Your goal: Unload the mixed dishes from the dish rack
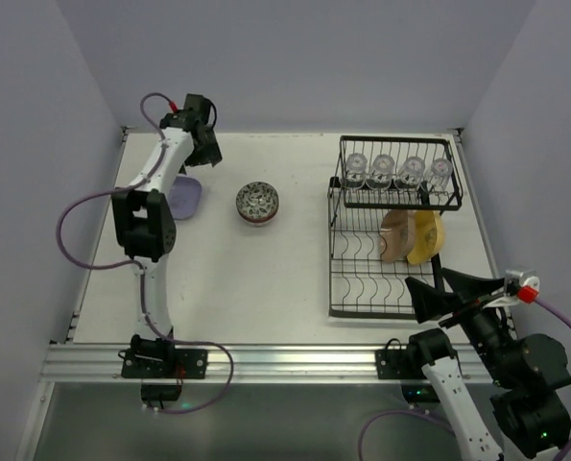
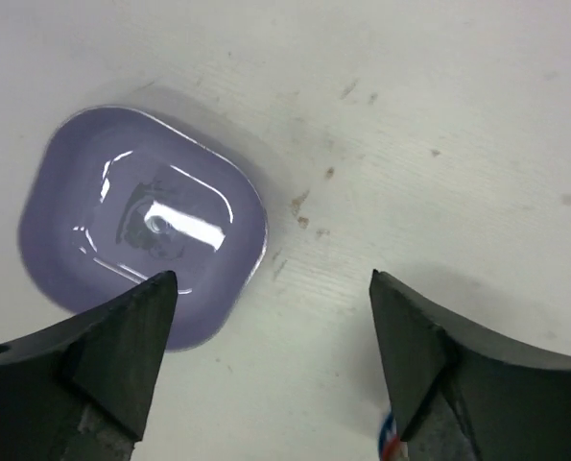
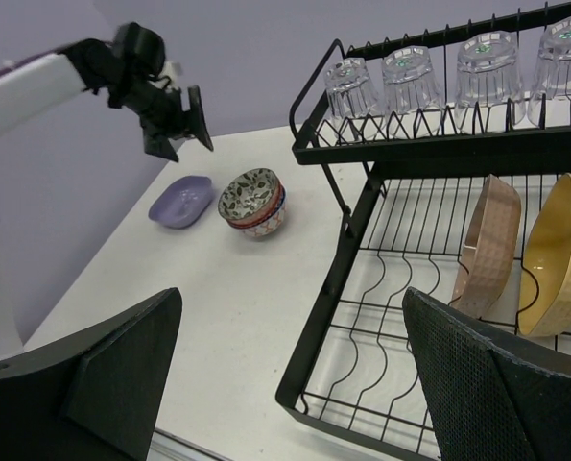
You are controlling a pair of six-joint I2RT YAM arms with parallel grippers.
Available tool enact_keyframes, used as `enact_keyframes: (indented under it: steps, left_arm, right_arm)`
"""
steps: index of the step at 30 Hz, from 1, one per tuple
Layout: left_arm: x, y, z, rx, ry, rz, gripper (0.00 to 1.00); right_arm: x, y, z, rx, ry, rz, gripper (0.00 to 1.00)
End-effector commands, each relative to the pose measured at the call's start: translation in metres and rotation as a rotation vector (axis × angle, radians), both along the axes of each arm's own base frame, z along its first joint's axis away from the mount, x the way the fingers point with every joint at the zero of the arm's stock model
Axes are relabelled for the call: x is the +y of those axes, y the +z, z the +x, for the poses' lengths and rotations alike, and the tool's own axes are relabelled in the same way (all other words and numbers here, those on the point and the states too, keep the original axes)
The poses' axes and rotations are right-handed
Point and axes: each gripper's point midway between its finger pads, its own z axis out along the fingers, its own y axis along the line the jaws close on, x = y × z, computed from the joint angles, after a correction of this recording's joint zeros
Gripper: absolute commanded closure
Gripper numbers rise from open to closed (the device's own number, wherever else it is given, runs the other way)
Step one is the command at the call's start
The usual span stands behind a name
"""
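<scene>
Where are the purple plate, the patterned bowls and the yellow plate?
purple plate [image 2: 141,226], left wrist view, its glossy centre.
patterned bowls [image 1: 257,201], top external view, inside of the top bowl.
yellow plate [image 3: 559,259], right wrist view, its broad face.

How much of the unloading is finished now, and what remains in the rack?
Done: the lavender plate and the stacked bowls lie on the table. In hand: nothing; the left gripper hangs open over that plate's edge, the right gripper open near the dish rack. Left: four glasses up top, the brown plate and the yellow plate below.
</scene>
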Motion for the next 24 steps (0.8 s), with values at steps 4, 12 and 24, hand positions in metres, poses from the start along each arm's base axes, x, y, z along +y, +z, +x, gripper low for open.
enact_keyframes:
  steps: [4, 12, 24]
  left_arm:
    - [-0.132, 0.246, -0.088, -0.699, -0.38, -0.169, 0.03]
    - [-0.269, 0.251, -0.247, -1.03, -0.812, -0.66, 0.0]
    - [-0.446, 0.113, -0.333, -0.783, -1.006, -0.624, 0.0]
  right_arm:
    - [-0.011, 0.011, 0.004, -0.034, -0.062, -0.002, 0.01]
    - [-0.031, 0.01, 0.007, 0.006, -0.184, 0.016, 0.01]
    - [-0.032, 0.008, 0.007, 0.018, -0.191, 0.03, 0.01]
